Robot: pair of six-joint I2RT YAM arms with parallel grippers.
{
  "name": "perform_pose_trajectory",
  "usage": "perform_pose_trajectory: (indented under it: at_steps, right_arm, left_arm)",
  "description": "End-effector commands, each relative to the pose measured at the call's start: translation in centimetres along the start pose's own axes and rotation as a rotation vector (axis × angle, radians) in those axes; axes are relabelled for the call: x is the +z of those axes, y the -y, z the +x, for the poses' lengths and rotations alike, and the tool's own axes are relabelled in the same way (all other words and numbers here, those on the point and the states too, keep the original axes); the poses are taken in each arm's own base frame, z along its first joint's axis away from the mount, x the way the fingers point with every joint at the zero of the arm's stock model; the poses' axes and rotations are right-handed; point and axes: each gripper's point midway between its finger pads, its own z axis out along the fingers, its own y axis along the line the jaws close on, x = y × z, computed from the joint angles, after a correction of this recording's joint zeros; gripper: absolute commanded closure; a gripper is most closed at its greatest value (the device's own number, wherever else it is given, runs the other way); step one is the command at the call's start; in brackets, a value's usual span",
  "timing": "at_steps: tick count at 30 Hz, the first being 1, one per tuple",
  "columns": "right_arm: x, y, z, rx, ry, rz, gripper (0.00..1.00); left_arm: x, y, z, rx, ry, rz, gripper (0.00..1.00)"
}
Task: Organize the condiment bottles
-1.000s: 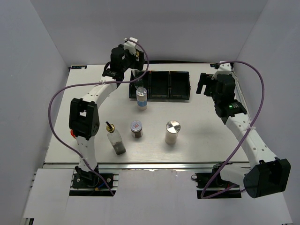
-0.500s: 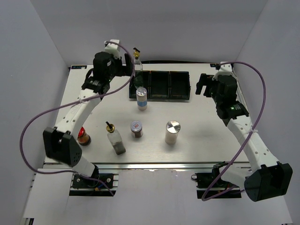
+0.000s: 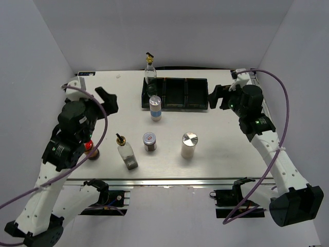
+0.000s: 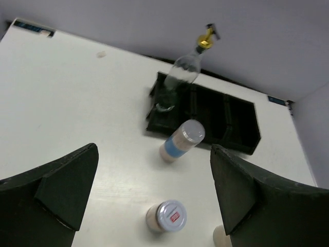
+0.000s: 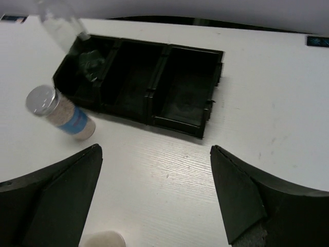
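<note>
One clear cruet stands in the left compartment of the black tray; it also shows in the left wrist view and the right wrist view. The blue-labelled shaker stands just in front of the tray. The second cruet, small brown jar, white silver-lidded cylinder and red-capped jar stand in a row nearer me. My left gripper is open and empty, high over the left side. My right gripper is open and empty beside the tray's right end.
The tray's middle and right compartments hold nothing. White walls enclose the table on the left, back and right. My left arm hangs over the red-capped jar.
My left arm has pulled back from the tray toward the near left, leaving the cruet standing in the left compartment. My right gripper has shifted slightly.
</note>
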Motion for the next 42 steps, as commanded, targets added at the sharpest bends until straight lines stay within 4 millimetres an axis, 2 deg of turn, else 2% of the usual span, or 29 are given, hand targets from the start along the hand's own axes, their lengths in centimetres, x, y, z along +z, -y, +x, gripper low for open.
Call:
perform_pose_trajectory:
  at_steps: [1,3,4,5,6,7,9,10,11,12,13,14,15,17,19,21,24,26,28,29,30,31,32,34,38,41,42]
  right_arm:
    - [-1.3,-6.5,-0.8,-0.151,0.014,-0.315,0.11]
    - [-2.3,-10.2,0.0,-0.263,0.021,-0.440,0.11]
    - [-2.8,-12.1,0.5,-0.326,0.031,-0.495,0.10]
    - [-4.1,-16.0,1.5,-0.445,0.050,-0.610,0.11]
    - [-5.0,-18.2,2.2,-0.495,0.057,-0.674,0.11]
    - [-6.5,-21.6,3.5,-0.543,0.061,-0.786,0.10]
    - [-7.7,-24.7,3.8,-0.580,0.089,-0.886,0.11]
    - [-8.3,-27.2,4.6,-0.588,0.091,-0.964,0.11]
    - [-8.7,-28.6,4.2,-0.587,0.111,-1.001,0.11]
    - [-8.3,-29.9,5.2,-0.593,0.092,-1.024,0.11]
    - [-9.0,-31.6,5.7,-0.607,0.103,-1.067,0.11]
    - [-9.1,-32.9,4.7,-0.608,0.152,-1.085,0.11]
    - [-9.0,-34.2,5.9,-0.611,0.138,-1.124,0.11]
    - [-8.8,-35.8,5.2,-0.588,0.183,-1.142,0.11]
    - [-8.2,-37.4,5.6,-0.562,0.179,-1.177,0.11]
    - [-7.5,-39.0,5.4,-0.543,0.188,-1.198,0.11]
    - [-6.9,-41.0,5.9,-0.537,0.153,-1.239,0.11]
    - [-6.5,-41.6,6.4,-0.527,0.136,-1.245,0.11]
    - [-6.2,-42.2,6.9,-0.519,0.140,-1.262,0.11]
    - [-6.1,-42.4,7.1,-0.504,0.133,-1.267,0.11]
    - [-6.0,-42.7,7.6,-0.504,0.119,-1.281,0.11]
    - [-6.0,-42.8,7.8,-0.503,0.105,-1.291,0.11]
    - [-6.2,-43.0,7.9,-0.486,0.092,-1.297,0.11]
    - [-6.0,-43.3,8.4,-0.468,0.081,-1.306,0.11]
    - [-6.3,-44.1,9.5,-0.428,0.047,-1.349,0.12]
    - [-6.0,-44.5,10.2,-0.409,0.017,-1.353,0.22]
    - [-5.8,-44.6,10.5,-0.407,0.010,-1.352,0.31]
  left_arm:
    - [-1.6,-4.9,5.4,0.020,-0.165,-0.210,0.02]
    - [-2.1,-7.0,6.0,0.000,-0.141,-0.307,0.02]
    - [-2.0,-7.2,6.3,-0.008,-0.130,-0.313,0.02]
    - [-1.5,-7.0,6.0,-0.033,-0.098,-0.303,0.02]
    - [-1.4,-7.3,6.7,-0.050,-0.089,-0.316,0.02]
    - [-1.2,-7.4,6.6,-0.060,-0.073,-0.321,0.02]
    - [-0.9,-7.9,6.4,-0.085,-0.037,-0.352,0.02]
    - [-1.0,-8.7,6.0,-0.083,-0.008,-0.392,0.02]
    - [-0.9,-8.9,5.8,-0.089,0.009,-0.406,0.02]
    - [-0.9,-9.1,5.8,-0.102,0.021,-0.426,0.02]
    - [-0.8,-9.6,5.7,-0.101,0.038,-0.455,0.02]
    - [-0.8,-9.8,5.6,-0.111,0.055,-0.468,0.02]
    - [-0.7,-10.2,6.0,-0.105,0.055,-0.486,0.02]
    - [-0.5,-10.5,6.0,-0.106,0.070,-0.502,0.02]
    - [0.0,-10.5,6.6,-0.106,0.069,-0.496,0.02]
    - [0.7,-9.9,6.5,-0.113,0.083,-0.470,0.02]
    - [1.6,-10.3,6.6,-0.096,0.084,-0.490,0.02]
    - [2.2,-11.1,6.5,-0.110,0.099,-0.521,0.02]
    - [3.2,-11.0,6.9,-0.137,0.092,-0.479,0.02]
    - [3.9,-11.8,6.9,-0.168,0.117,-0.478,0.02]
    - [4.8,-11.1,7.5,-0.189,0.089,-0.412,0.02]
    - [5.5,-11.3,7.5,-0.211,0.099,-0.399,0.02]
    - [5.9,-12.5,7.6,-0.225,0.098,-0.423,0.02]
    - [6.9,-13.0,8.9,-0.225,0.051,-0.420,0.02]
    - [7.1,-14.3,8.9,-0.223,0.055,-0.462,0.02]
    - [6.6,-14.9,8.6,-0.217,0.067,-0.485,0.02]
    - [6.4,-15.0,8.5,-0.215,0.070,-0.491,0.02]
